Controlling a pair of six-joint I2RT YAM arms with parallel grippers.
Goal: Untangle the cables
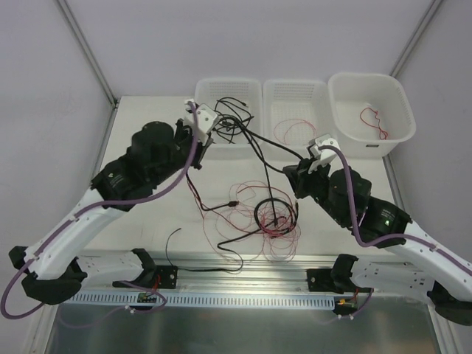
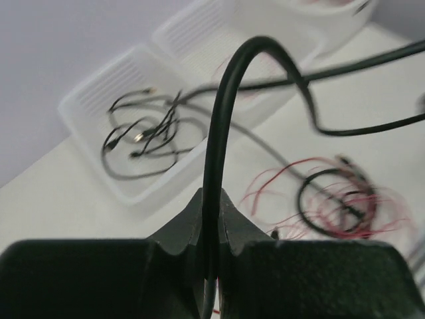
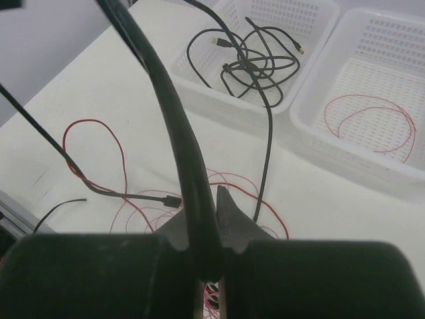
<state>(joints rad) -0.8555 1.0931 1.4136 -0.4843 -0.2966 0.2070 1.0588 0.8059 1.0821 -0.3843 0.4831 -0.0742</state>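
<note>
A tangle of cables (image 1: 271, 215), black cords looped among thin red wires, lies mid-table. One black cable (image 1: 259, 140) runs slack above the table between both grippers. By the left basket's front wall, my left gripper (image 1: 210, 135) is shut on it. In the left wrist view the cord (image 2: 224, 100) arches up from the closed left gripper (image 2: 211, 199). My right gripper (image 1: 302, 168) is shut on the same cord; in the right wrist view the cord (image 3: 166, 100) rises out of the closed right gripper (image 3: 207, 199). A black plug (image 3: 171, 199) lies on the table among red wires.
Three white baskets stand along the back: the left basket (image 1: 210, 90) holds several black cables (image 3: 255, 56), the middle basket (image 1: 295, 90) a red wire (image 3: 372, 123), the right basket (image 1: 398, 99) another red wire (image 1: 374, 122). A loose black cord (image 1: 171, 247) lies front left near the metal rail (image 1: 243, 279).
</note>
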